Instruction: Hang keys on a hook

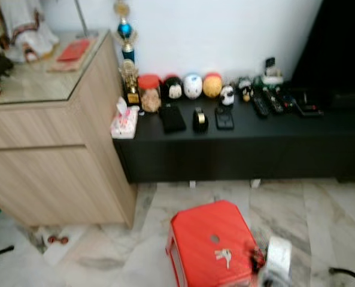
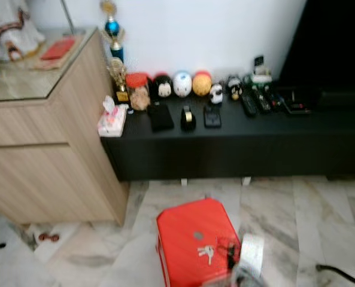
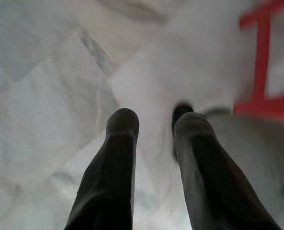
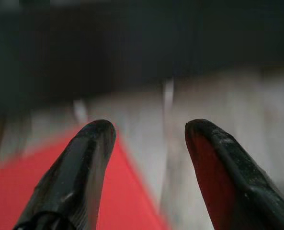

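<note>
Left eye view shows a small bunch of pale silvery keys point(image 1: 224, 257) lying flat on the top of a red plastic stool point(image 1: 201, 230), at about five o'clock from the round hole in its middle. The stool stands on the grey-veined marble floor point(image 1: 321, 215), at six o'clock from the long black low bench point(image 1: 237, 149) crowded with small ornaments. Right hand point(image 4: 149, 132) hovers over the stool's edge, fingers parted, holding nothing. Left hand point(image 3: 153, 122) hangs above the floor, fingers apart and empty.

A red stool point(image 1: 210, 239) stands on grey-veined white marble floor point(image 1: 321, 209) before a black bench point(image 1: 237, 149).
</note>
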Motion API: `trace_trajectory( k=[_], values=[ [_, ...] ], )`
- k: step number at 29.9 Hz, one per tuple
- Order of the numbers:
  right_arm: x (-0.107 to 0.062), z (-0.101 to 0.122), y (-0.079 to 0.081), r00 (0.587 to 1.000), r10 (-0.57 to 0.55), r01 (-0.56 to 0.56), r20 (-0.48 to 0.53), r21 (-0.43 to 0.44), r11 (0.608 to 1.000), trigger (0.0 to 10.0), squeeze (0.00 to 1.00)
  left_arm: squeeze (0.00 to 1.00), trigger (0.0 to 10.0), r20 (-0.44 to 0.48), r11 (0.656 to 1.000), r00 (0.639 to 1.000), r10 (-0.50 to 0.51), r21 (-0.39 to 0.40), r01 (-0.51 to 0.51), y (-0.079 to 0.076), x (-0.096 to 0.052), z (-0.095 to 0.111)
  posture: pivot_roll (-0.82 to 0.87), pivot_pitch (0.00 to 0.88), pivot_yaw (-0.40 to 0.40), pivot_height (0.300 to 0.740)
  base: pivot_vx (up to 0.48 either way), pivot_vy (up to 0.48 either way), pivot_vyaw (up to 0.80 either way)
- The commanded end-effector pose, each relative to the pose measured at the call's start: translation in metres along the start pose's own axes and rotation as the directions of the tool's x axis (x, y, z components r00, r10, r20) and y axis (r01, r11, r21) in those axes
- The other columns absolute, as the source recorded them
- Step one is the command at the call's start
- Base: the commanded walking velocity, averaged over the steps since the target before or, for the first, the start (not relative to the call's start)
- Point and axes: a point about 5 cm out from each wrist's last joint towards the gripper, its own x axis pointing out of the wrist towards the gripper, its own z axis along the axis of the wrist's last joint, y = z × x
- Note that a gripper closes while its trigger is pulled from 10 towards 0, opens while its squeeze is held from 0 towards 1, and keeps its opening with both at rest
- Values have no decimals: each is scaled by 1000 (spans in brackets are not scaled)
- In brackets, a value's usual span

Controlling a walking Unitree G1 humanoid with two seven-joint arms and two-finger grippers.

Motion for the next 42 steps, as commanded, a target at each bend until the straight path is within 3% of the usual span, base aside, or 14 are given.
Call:
trace_trajectory(
  k=[1,5,6,8,9,10,11,12,14,15,25,35,42],
  values=[
    [-13,-26,2,997,4,-2,-81,26,1000,10000,0,0,10000,1,1000,1000,21,-23,-21,1,-2,-4,-116,0,20,740,0,0,0],
    [-14,-21,-1,1000,13,-13,-27,26,1000,10000,0,0,10000,69,999,997,36,-9,-36,0,-2,1,-100,0,12,740,0,0,0],
    [-13,-18,-2,1000,20,-20,-9,26,999,10000,0,0,10000,188,996,980,59,50,-69,5,5,37,-97,0,10,740,0,0,0],
    [-13,-13,-3,999,35,-36,22,24,999,10000,0,0,10000,437,991,899,44,96,-95,10,9,117,-92,0,3,740,0,0,0],
    [-13,-10,-3,998,43,-44,37,21,999,10000,0,0,10000,522,991,852,29,96,-92,10,6,142,-84,0,-4,740,0,0,0],
    [-13,-10,-3,998,43,-44,37,21,999,10000,0,0,10000,522,991,852,29,96,-92,10,6,142,-84,0,-4,740,0,0,0],
    [-12,-4,-4,995,68,-68,75,-1,998,10000,0,0,10000,634,996,773,-11,79,-50,4,-2,167,-82,0,-8,740,0,0,0],
    [-12,-4,-4,995,68,-68,75,-1,998,10000,0,0,10000,634,996,773,-11,79,-50,4,-2,167,-82,0,-8,740,0,0,0],
    [-12,3,-3,988,107,-101,108,-60,993,10000,0,0,10000,716,997,697,-42,75,-18,-4,-12,182,-89,0,-8,740,0,0,0],
    [-12,9,0,982,125,-119,145,-51,992,10000,0,0,10000,766,998,640,-66,63,27,-14,-23,185,-108,0,-1,740,0,0,0],
    [-18,20,18,951,217,-202,221,-88,975,10000,0,0,10000,798,996,597,-84,47,77,-26,-38,185,-100,0,-12,740,0,0,0],
    [-17,29,17,941,244,-223,236,-111,968,10000,0,0,10000,794,993,600,-97,40,106,-31,-47,177,-71,0,-47,740,0,0,0],
    [-11,41,23,935,249,-226,254,-117,967,10000,0,0,10000,771,990,623,-129,60,130,-39,-48,174,-62,0,-41,740,0,0,0]
  ],
)
